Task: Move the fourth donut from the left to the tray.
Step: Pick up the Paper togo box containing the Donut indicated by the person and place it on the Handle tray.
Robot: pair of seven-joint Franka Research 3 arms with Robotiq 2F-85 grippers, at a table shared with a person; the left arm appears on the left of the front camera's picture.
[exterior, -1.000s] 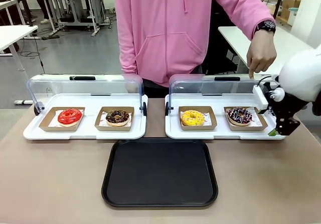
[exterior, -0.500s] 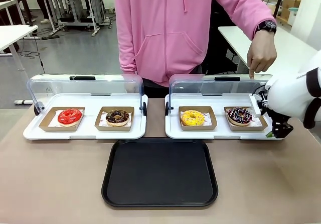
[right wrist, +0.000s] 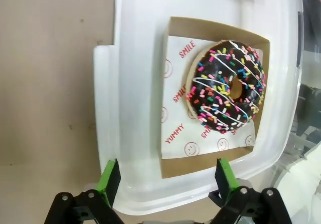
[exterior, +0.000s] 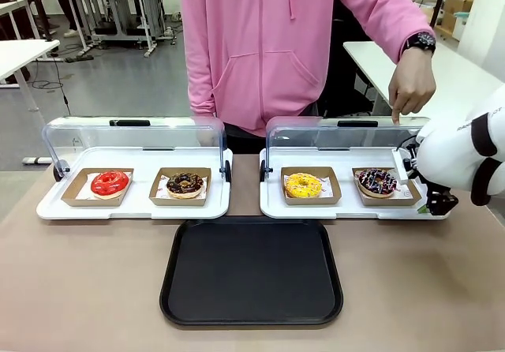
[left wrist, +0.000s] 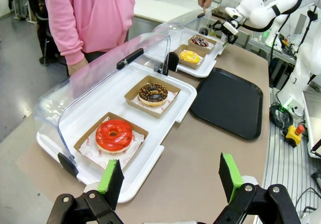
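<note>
The fourth donut (exterior: pixel 377 181), dark chocolate with coloured sprinkles, lies in its small brown cardboard tray at the right end of the right white tray (exterior: pixel 347 209). The donut (right wrist: pixel 226 86) shows close up in the right wrist view. My right gripper (right wrist: pixel 166 180) is open and hovers over the white tray's edge, just short of the cardboard tray. From the front, that gripper (exterior: pixel 436 203) sits low at the white tray's right end. The black tray (exterior: pixel 251 271) lies bare at the front centre. My left gripper (left wrist: pixel 170 176) is open, holds nothing, and hangs well back from the left white tray (left wrist: pixel 165 111).
A person in a pink hoodie stands at the far side, one hand (exterior: pixel 410 88) with a finger on the right clear lid (exterior: pixel 339 135). A yellow donut (exterior: pixel 304 185) shares that tray. A red donut (exterior: pixel 110 183) and a nut-crumbed chocolate donut (exterior: pixel 185 183) sit in the left one.
My right arm's wrist has sunk lower and the gripper has settled close to the right end of the white tray. The donuts, trays and the person's hand stay put.
</note>
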